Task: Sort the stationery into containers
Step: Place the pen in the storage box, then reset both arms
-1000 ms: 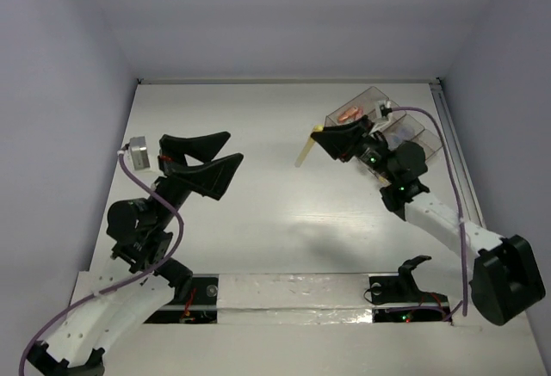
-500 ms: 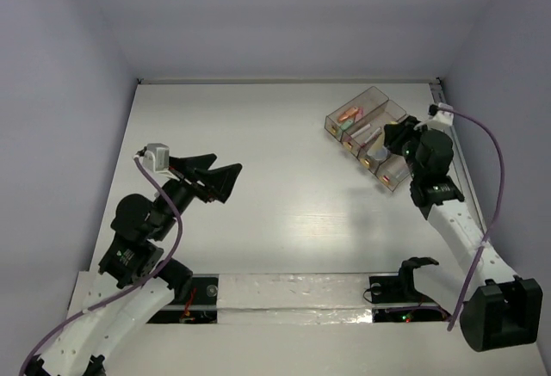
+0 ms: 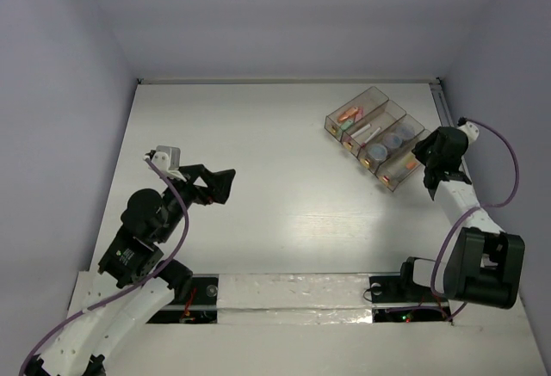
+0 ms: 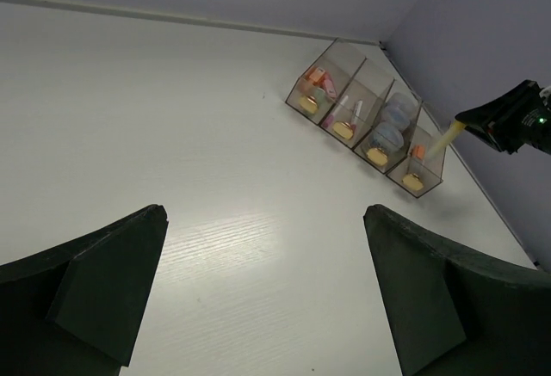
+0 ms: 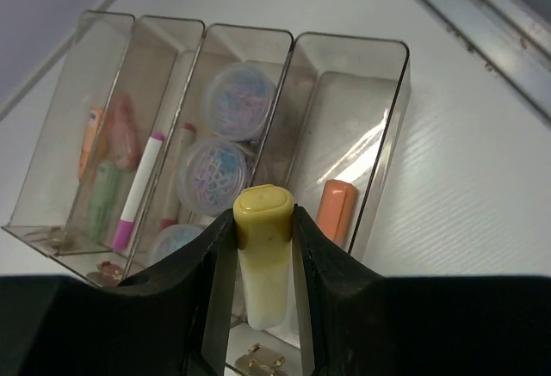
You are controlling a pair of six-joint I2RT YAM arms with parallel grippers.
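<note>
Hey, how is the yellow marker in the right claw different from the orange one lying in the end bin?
Colour: the yellow marker is pale yellow, while the orange marker is bright orange. State: the yellow marker is clamped in the right claw, while the orange marker lies loose inside the end bin. Both look like stubby markers.

counter [image 3: 275, 195]: white, faint wood grain, walls at the left, far and right edges | on it: containers [image 5: 349, 39], four smoky clear bins joined in a staggered row, near the far right corner, standing slanted to the edges | right edge: metal rail [image 5: 482, 27] runs along it, near the containers
</note>
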